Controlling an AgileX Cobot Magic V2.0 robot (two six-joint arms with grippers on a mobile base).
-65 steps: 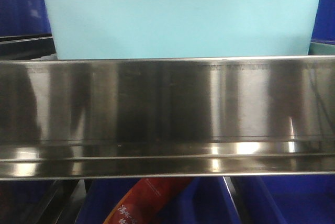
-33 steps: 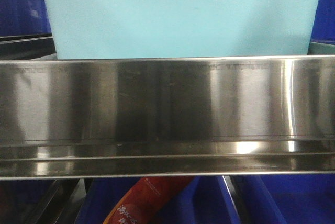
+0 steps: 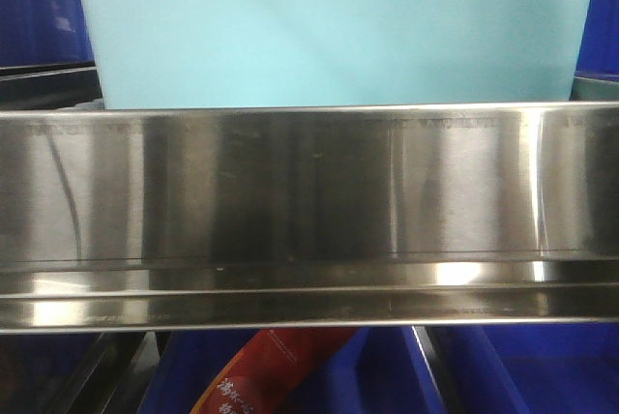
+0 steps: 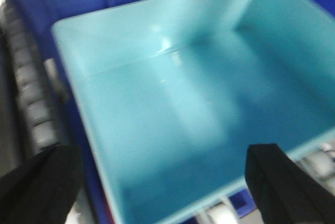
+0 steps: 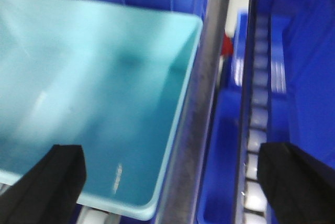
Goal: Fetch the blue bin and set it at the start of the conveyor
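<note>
blue bin (image 3: 338, 32) = light turquoise smooth plastic rect tub w/ thick rim band. It sits on the upper shelf level right behind the shiny stainless steel shelf rail (image 3: 309, 211), with dark royal-blue plastic crates (image 3: 39, 17) alongside. Looks empty on both wrist cams. It appears to rest on grey rollers (image 4: 31, 103), prob so stock slides fwd until the rail stops it.

Left gripper (image 4: 159, 187): spread wide, nothing in it, above the tub's near-left corner. One finger is outside the wall, the other over the near rim.

Right gripper (image 5: 172, 182): also wide apart and empty, above the near-right corner. One finger is over the tub, the other over the neighbouring crate, w/ a metal divider between them.

My read: pre-grasp, one arm per side bc the tub's too wide for one pincer. The lift needs to clear the rail lip.

Conveyor start isn't in any view. Red packet (image 3: 280, 366) on the lower level, not relevant.
</note>
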